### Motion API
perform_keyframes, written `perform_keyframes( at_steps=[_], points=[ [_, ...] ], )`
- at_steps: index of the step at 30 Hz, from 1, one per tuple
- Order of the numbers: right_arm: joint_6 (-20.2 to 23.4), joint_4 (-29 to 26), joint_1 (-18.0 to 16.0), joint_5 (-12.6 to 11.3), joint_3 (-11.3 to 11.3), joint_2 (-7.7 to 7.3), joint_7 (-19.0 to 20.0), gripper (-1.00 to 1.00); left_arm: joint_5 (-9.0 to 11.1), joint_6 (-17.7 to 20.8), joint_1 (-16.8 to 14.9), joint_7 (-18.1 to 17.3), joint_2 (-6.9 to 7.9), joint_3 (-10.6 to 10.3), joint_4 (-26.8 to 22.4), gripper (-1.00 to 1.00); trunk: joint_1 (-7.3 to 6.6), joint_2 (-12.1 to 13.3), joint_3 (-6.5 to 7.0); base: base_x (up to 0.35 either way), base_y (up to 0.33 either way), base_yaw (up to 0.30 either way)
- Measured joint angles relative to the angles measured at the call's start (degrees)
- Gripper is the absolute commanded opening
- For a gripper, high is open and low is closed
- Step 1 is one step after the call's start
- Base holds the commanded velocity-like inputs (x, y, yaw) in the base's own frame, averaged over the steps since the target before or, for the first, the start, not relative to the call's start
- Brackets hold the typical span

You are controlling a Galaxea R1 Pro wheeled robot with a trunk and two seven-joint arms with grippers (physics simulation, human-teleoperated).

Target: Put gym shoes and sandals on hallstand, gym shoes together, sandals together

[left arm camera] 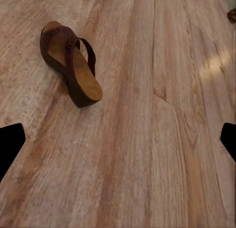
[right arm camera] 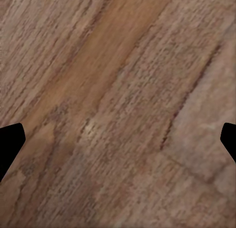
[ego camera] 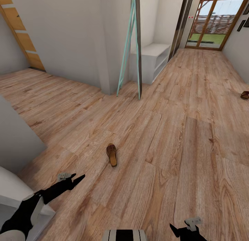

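Step in hand: judged as the approach to the first sandal; nothing is held, and no shoe shows on the white bench (ego camera: 154,57) far down the corridor.
Left gripper (ego camera: 77,180): released, fingers spread wide with only bare planks between them, held low over the corridor floor (ego camera: 180,137).
Right gripper (right arm camera: 118,139): also released, fingertips wide apart, facing plain wood grain with nothing in reach.
Near sandal (ego camera: 111,154): brown, lying flat on the floor, ahead of the left gripper and a little toward the robot's right, near but not touching; in the left wrist view (left arm camera: 70,66) it sits beyond the fingertips, off their centre line.
Second sandal (ego camera: 245,95): dark brown, on the floor well apart from both grippers, far ahead to the right.
Gym shoes: none to place from here.
Next move calls for: carrying the left gripper forward and across until the sandal lies between the fingers, then lowering and closing on its sole edges.
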Motion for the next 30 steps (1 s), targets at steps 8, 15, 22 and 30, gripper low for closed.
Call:
perform_keyframes(
  at_steps=[8, 15, 22, 30],
  points=[
    [0.0, 0.0, 0.0, 0.1, 0.1, 0.11, 0.1, 1.0, 0.3, 9.7, -5.1, 0.1, -0.95, -4.5, -4.9, 1.0, 0.0, 0.0, 0.0, 0.0, 0.0, 0.0],
    [0.0, -0.1, 0.0, 0.0, 0.1, 0.07, 0.2, 1.0, 0.5, 14.5, -9.2, -0.1, -2.53, -5.2, -5.6, 1.0, 0.0, 0.0, 0.0, 0.0, 0.0, 0.0],
    [0.0, -0.1, 0.0, 0.1, 0.1, 0.05, 0.2, 1.0, 0.5, 15.3, -9.9, 0.0, -5.71, -5.3, -5.7, 1.0, 0.0, 0.0, 0.0, 0.0, 0.0, 0.0],
    [0.0, -0.1, 0.0, 0.0, 0.0, 0.03, 0.1, 1.0, 0.6, 15.2, -9.9, 0.1, -8.46, -4.8, -5.8, 1.0, 0.0, 0.0, 0.0, 0.0, 0.0, 0.0]
  ],
)
